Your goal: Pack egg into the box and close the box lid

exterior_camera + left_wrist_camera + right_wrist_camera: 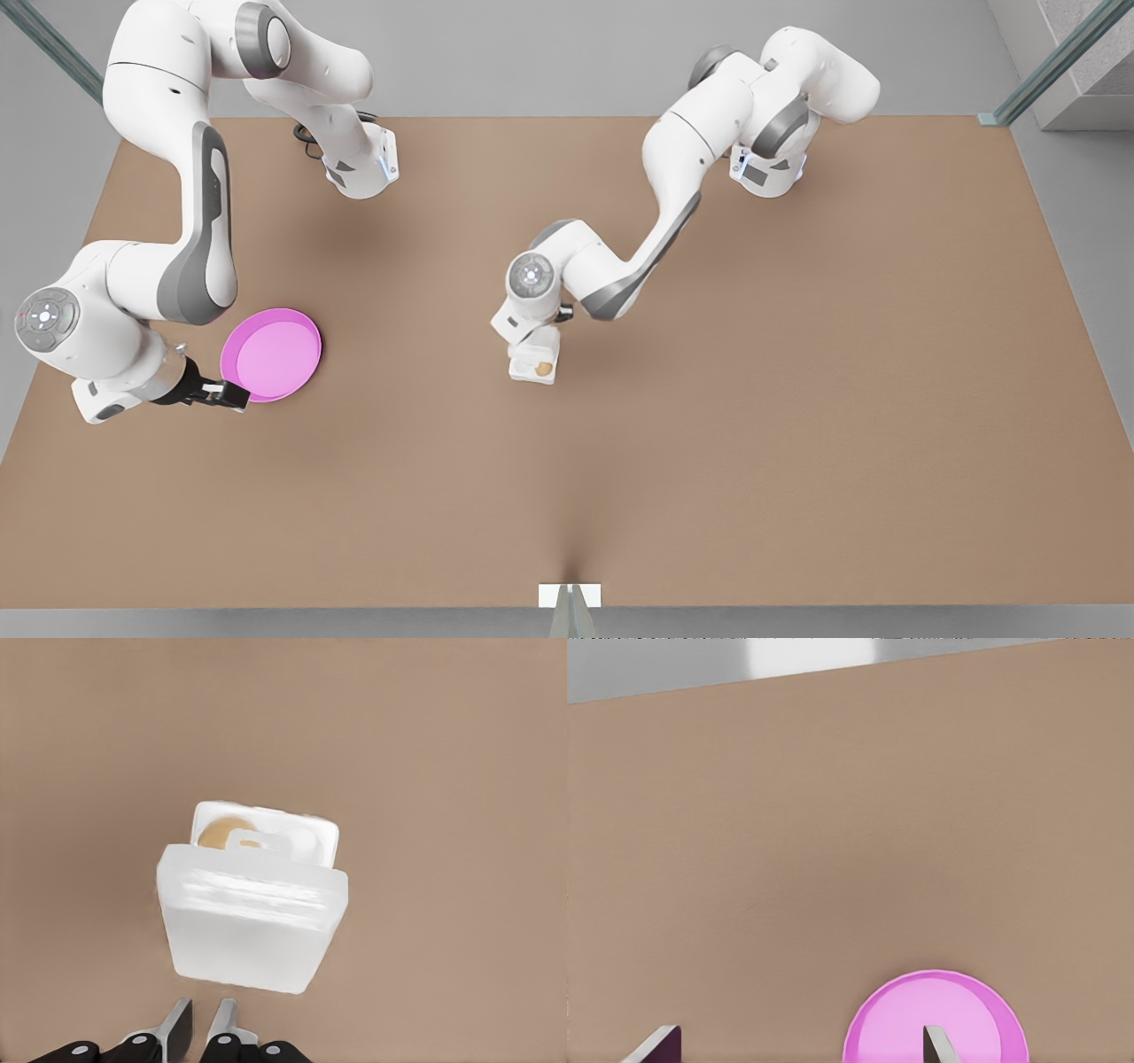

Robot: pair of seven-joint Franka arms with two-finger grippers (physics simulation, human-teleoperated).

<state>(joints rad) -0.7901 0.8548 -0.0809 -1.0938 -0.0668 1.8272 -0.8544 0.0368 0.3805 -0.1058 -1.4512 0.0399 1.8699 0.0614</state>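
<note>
Already the egg (223, 833) sits in a well of the box (266, 828), the lid (252, 921) half lowered. The left gripper (202, 1028), jaws nearly together, hovers above; a misplaced push could shove the box. The right gripper (802, 1045), jaws apart, waits by the plate (270, 354).

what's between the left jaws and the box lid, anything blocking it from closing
Nothing visible. The left gripper, jaws nearly together, hovers just off the box lid, with bare table between them. The lid stands partly raised over the box, where the egg already sits low in a well. The right gripper waits, open, by the pink plate.
</note>
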